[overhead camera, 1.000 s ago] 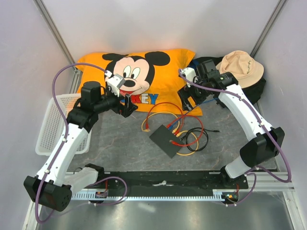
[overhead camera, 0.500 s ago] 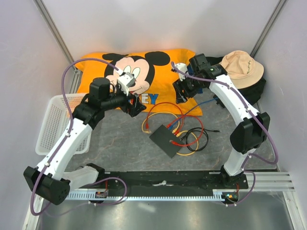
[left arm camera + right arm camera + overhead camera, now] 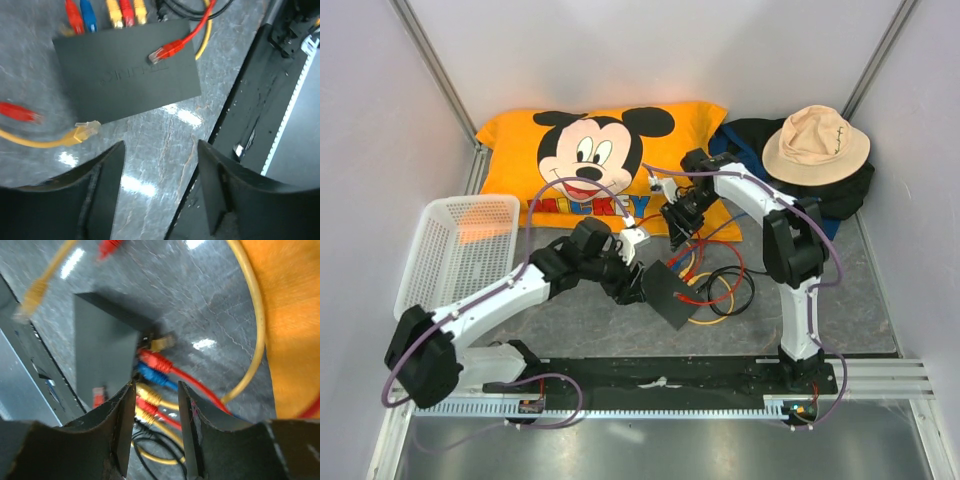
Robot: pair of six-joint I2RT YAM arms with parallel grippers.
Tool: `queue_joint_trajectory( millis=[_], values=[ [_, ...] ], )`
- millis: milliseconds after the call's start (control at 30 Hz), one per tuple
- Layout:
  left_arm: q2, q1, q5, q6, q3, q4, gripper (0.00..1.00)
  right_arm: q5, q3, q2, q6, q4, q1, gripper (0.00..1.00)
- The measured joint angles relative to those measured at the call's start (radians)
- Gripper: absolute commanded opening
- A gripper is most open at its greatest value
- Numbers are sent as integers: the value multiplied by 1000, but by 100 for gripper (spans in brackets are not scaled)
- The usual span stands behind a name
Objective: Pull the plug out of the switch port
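Note:
The switch (image 3: 666,293) is a flat matte-black box lying on the grey table, also seen in the left wrist view (image 3: 127,70) and the right wrist view (image 3: 102,357). Red, blue and yellow plugs (image 3: 152,375) sit side by side in the ports on one narrow edge. A loose red plug (image 3: 162,51) rests on the switch's top. My left gripper (image 3: 632,285) hovers by the switch's near-left edge, open (image 3: 160,145), with only table between its fingers. My right gripper (image 3: 677,228) hangs above the plugged-in cables, open (image 3: 156,387), holding nothing.
Loose cable ends, a yellow plug (image 3: 85,131) and a red one (image 3: 20,112), lie beside the switch. Cable loops (image 3: 720,285) are coiled to its right. An orange cartoon pillow (image 3: 520,150) lies behind, a white basket (image 3: 450,250) at left, and a tan hat (image 3: 815,145) on a black bag at back right.
Both arms have swung in and down from over the pillow and the bag to the switch. Both pairs of jaws have narrowed from wide open.

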Motion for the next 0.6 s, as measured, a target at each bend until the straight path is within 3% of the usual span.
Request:
queue_joint_trajectory(
  millis=[133, 233, 400, 600],
  values=[
    [95, 0, -21, -112, -23, 77, 40, -3, -4, 90, -35, -6, -2, 48],
    [154, 0, -31, -187, -26, 128, 46, -6, -4, 127, -56, -6, -2, 48],
    [208, 0, -38, -289, -56, 193, 41, -23, 10, 158, -90, -6, -4, 48],
    [246, 2, -45, -343, -79, 230, 42, -84, 15, 198, -103, -16, -26, 45]
  ],
)
